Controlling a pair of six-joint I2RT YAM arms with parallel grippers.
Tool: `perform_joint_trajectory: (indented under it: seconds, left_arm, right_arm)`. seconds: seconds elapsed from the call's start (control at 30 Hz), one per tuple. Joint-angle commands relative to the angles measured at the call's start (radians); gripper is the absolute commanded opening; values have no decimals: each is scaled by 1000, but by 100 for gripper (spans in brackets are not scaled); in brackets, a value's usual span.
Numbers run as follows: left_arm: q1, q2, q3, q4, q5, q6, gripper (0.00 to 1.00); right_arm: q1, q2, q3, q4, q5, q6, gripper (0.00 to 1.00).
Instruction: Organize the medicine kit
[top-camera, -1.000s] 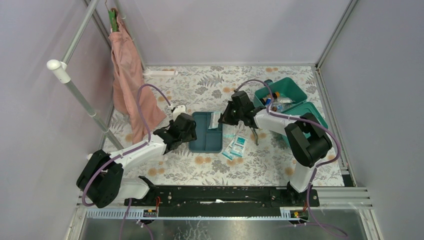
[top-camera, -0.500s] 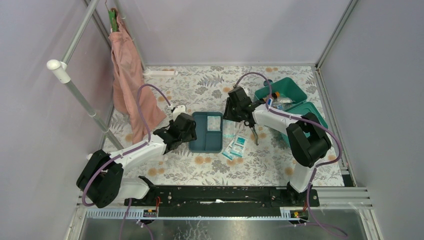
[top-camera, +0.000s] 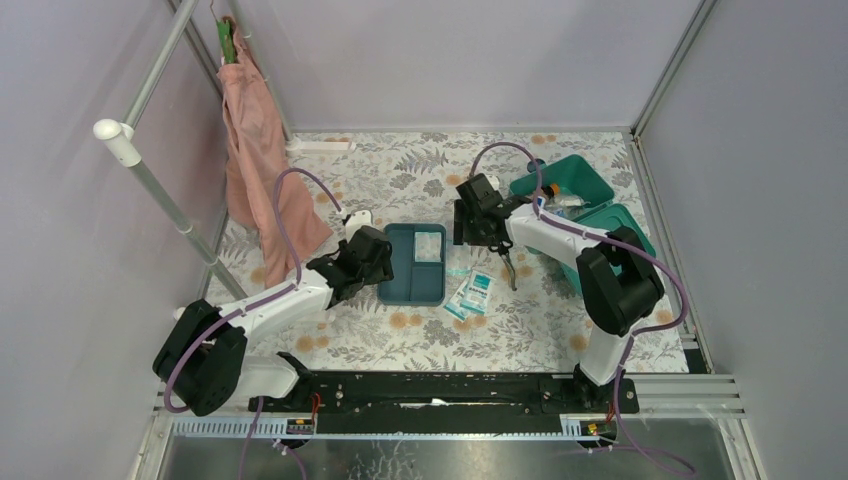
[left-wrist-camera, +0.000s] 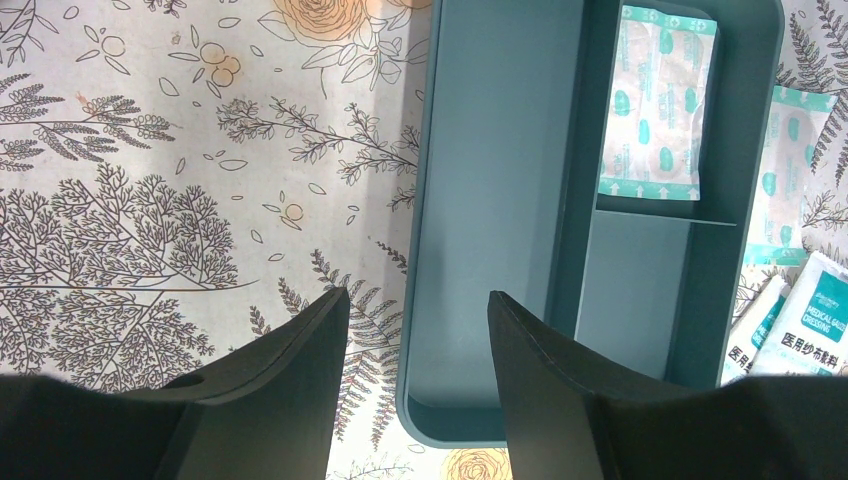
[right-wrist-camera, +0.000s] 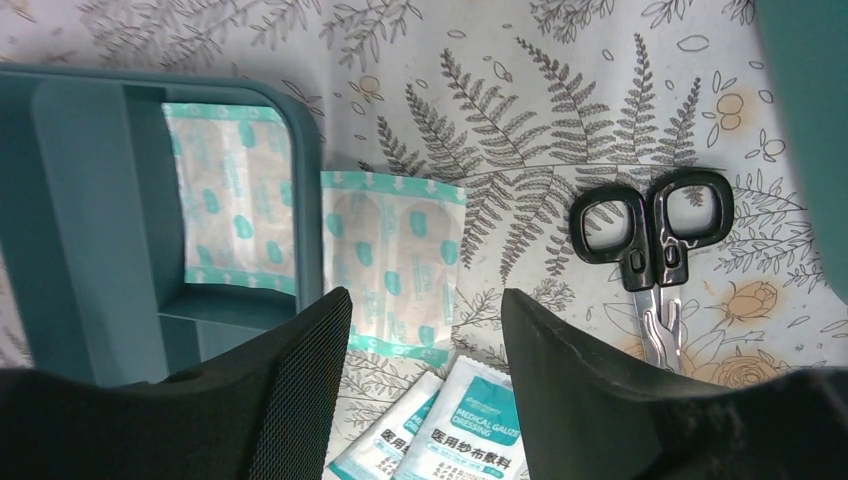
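The medicine kit (top-camera: 590, 172) is a teal-green box standing open at the back right with items inside; its edge shows in the right wrist view (right-wrist-camera: 805, 110). A darker divided tray (top-camera: 410, 275) (left-wrist-camera: 490, 200) (right-wrist-camera: 80, 200) lies mid-table with one bandage pack (top-camera: 428, 243) (left-wrist-camera: 657, 105) (right-wrist-camera: 232, 205) in its small compartment. A second bandage pack (right-wrist-camera: 392, 262) (left-wrist-camera: 790, 175), two gauze packs (top-camera: 472, 292) (right-wrist-camera: 470, 420) and black scissors (top-camera: 508, 265) (right-wrist-camera: 650, 250) lie right of the tray. My right gripper (top-camera: 465, 235) (right-wrist-camera: 425, 295) hangs open and empty over the loose packs. My left gripper (top-camera: 385, 262) (left-wrist-camera: 415, 295) stands open, straddling the tray's left wall.
A pink cloth (top-camera: 255, 160) hangs from a slanted pole (top-camera: 150, 170) at the left. A white strip (top-camera: 320, 146) lies along the back wall. Grey walls enclose the floral table on three sides.
My right gripper opened, let the bandage pack go into the tray's small compartment, and drew back to the right off the tray. The left arm has not moved.
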Motion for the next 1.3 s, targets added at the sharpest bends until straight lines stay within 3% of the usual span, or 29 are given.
perform_joint_trajectory:
  seconds: [0.0,0.8,1.07,1.27]
  left_arm:
    - [6,-11,-15,2,-4,7,61]
    - [6,-1,-21,-8,-26,-1,61]
    - [6,3,-21,-6,-23,-1,61]
    - [6,4,-21,-5,-20,-1,61]
  right_arm:
    - [5,47,51,-59,-16,-33,65]
    - [67,239,173,-105,-28,-31,82]
    - [69,268,170,-171,86,-47,82]
    - [69,261,138,-172,110,-49,77]
